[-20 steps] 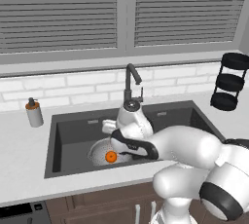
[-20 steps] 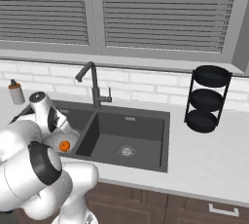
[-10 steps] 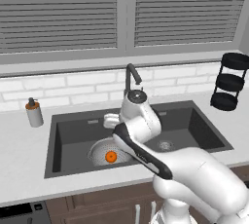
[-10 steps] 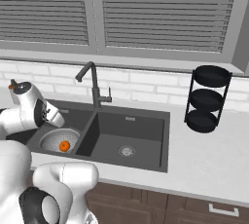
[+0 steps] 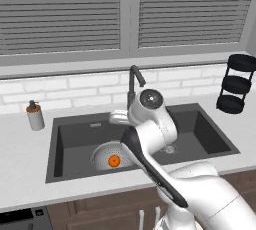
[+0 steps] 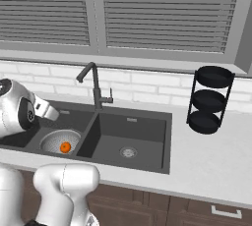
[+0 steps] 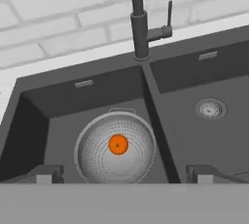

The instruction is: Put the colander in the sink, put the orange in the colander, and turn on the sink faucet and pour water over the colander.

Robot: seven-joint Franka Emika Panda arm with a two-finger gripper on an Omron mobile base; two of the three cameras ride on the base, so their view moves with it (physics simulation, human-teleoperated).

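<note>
Colander [image 7: 115, 149] with orange [image 7: 118, 144] in left sink [image 7: 58, 125] basin, gripper [image 7: 124, 173] above, jaws spread wide, empty.

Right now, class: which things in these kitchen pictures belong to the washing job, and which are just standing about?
Belong to the job:
colander, in the left basin
orange, inside the colander
sink
sink faucet
gripper, open, empty

Standing about:
soap dispenser, on the counter left of the sink
black three-tier rack, on the counter to the right

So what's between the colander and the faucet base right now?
In the hand view, just bare sink floor and back wall separate the colander from the faucet base; nothing lies between them.
</note>
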